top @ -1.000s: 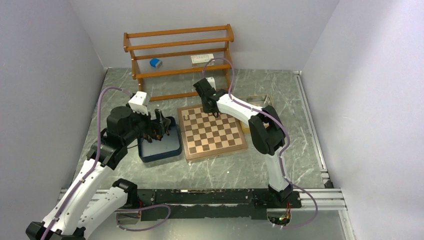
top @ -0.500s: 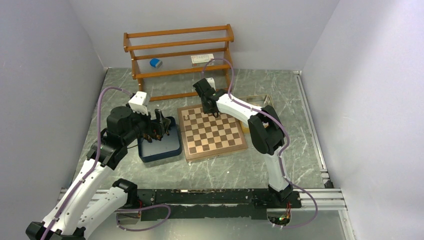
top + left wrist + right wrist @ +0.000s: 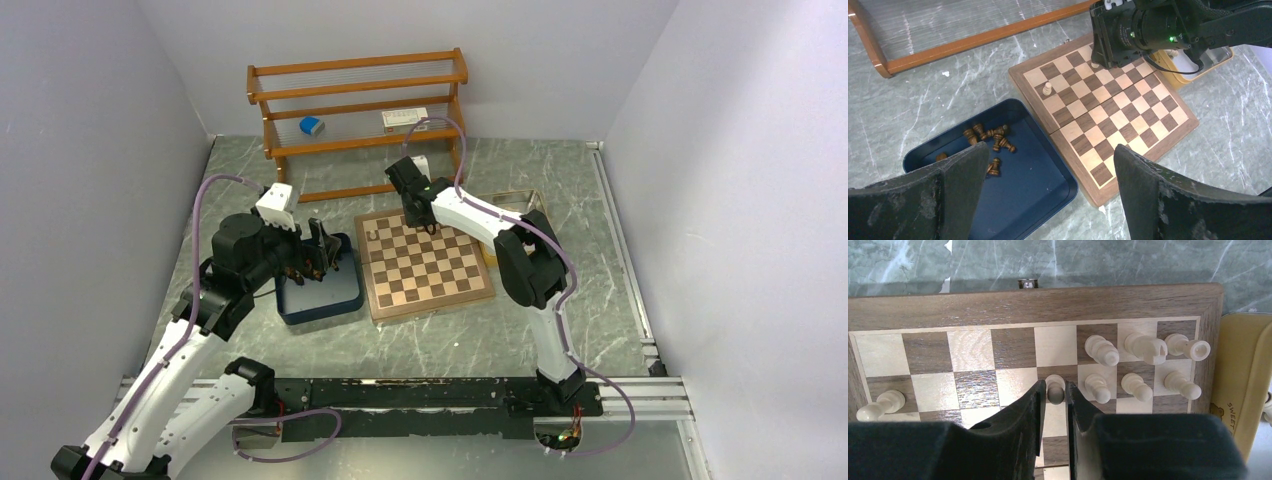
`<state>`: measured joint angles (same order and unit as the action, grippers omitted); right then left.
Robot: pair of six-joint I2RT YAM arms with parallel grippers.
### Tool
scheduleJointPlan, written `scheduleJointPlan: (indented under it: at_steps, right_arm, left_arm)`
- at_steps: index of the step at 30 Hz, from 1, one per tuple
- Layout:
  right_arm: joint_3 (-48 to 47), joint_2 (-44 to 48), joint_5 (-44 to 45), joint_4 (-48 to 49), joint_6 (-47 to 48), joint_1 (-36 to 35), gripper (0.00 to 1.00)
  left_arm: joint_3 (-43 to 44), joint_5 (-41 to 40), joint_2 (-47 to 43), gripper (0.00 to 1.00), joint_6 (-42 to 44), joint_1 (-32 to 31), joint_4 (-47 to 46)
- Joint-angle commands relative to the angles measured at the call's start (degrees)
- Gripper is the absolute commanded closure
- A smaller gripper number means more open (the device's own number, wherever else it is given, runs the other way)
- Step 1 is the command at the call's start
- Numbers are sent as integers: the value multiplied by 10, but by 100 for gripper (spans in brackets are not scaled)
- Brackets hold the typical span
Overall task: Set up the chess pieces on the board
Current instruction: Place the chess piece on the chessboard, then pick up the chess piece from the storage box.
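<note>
Right wrist view: right gripper (image 3: 1054, 399) has its fingers slightly apart around a cream pawn (image 3: 1055, 389) standing on the board (image 3: 998, 305), second row from the far edge. Six cream pieces (image 3: 1138, 365) are just right of it. Left gripper (image 3: 1050, 150) has its jaws spread wide above the navy tray (image 3: 1028, 190), which holds dark pieces (image 3: 990, 142) left of the board.

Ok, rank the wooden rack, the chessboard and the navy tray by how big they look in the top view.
Largest: wooden rack.
Next: chessboard.
Smallest: navy tray, clearly the narrowest of the three.
</note>
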<state>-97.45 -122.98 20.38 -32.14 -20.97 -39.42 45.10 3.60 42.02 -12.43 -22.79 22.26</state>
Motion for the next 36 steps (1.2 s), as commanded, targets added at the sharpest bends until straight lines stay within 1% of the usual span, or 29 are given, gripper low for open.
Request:
scheduleJointPlan:
  at_steps: [1,9,14,18,24,29,33,36]
  right_arm:
    - [-2,1,12,-8,-7,3,75]
    - [-9,-7,10,-8,-6,3,75]
    - [-26,-9,10,-17,-5,3,70]
    - [-27,6,9,-21,-3,3,68]
    - [-1,53,16,-17,8,3,67]
    - [17,100,52,-24,25,4,66]
    - [31,129,72,-22,25,21,66]
    - [34,145,115,-33,33,30,67]
  left_arm:
    - [-1,-5,-9,1,-1,-4,-7]
    - [-1,-7,-14,1,-1,-4,-6]
    - [2,-8,-12,1,0,-4,-3]
    - [-2,-10,-14,1,0,-4,-5]
    - [1,-3,-7,1,3,-4,-4]
    - [4,-1,-1,1,5,-4,0]
    - [3,0,-1,1,5,-4,-2]
    - [3,3,-1,1,5,-4,-3]
